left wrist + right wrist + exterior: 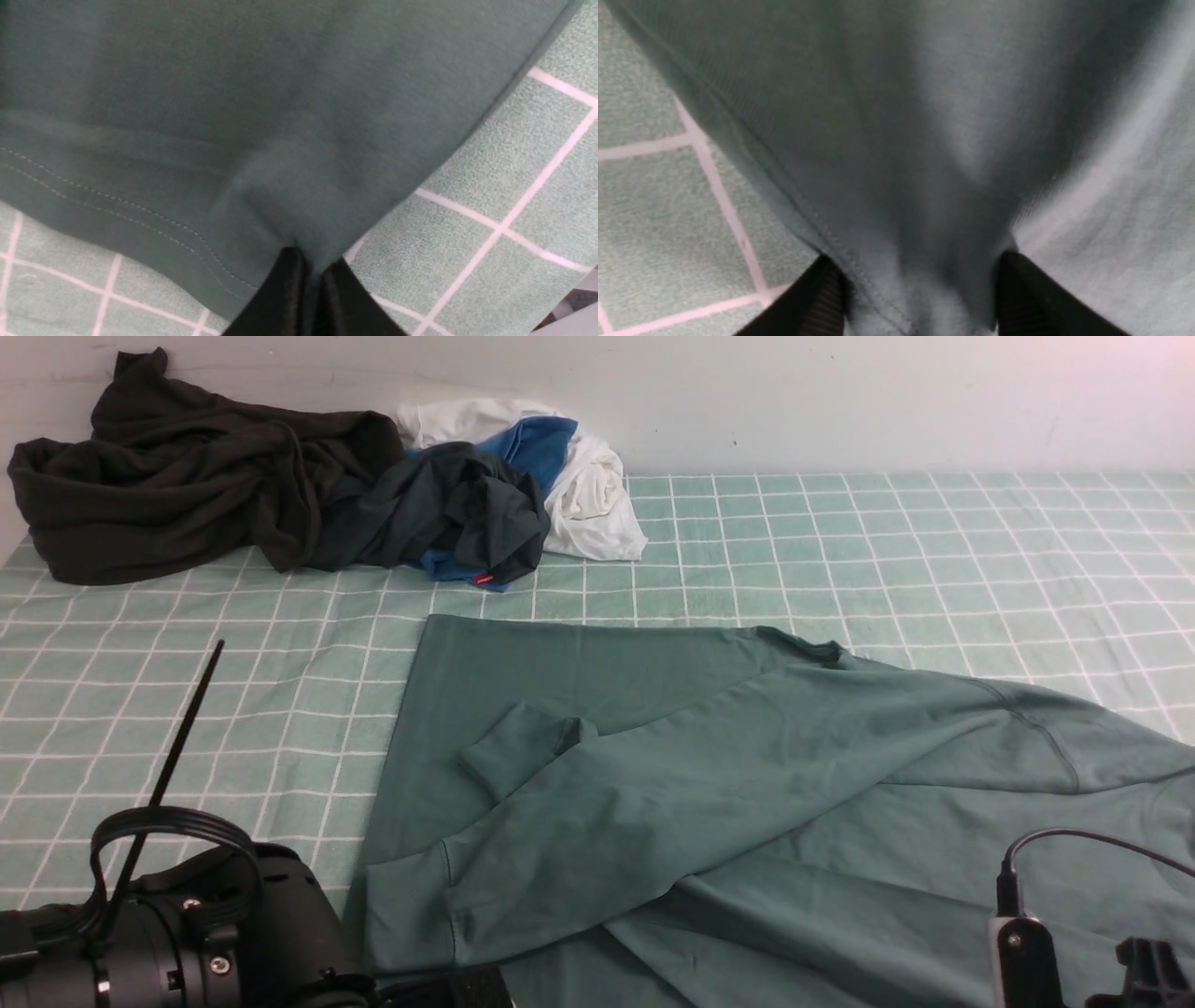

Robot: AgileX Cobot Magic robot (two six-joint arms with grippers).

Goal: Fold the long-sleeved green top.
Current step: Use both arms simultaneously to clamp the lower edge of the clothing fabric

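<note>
Green long-sleeved top (747,756) lies spread on the checked bench (934,551), covering the front view from centre out to 4 and 6 o'clock. One sleeve is laid across the body, its cuff (411,915) at 7 o'clock.

Left gripper (314,275): fingers (285,294) narrow, pinched together on a corner of the top beside the stitched hem.

Right gripper (915,280): fingers (822,303) wide apart, with a ridge of the top's fabric between them. Cannot tell whether the pads touch it.

At 10 to 11 o'clock, just behind the top, a heap sits against the wall: dark olive-black garment (187,485), dark teal-grey garment (448,513) with red tag (484,580), white garment (588,495), blue garment (537,443).
</note>
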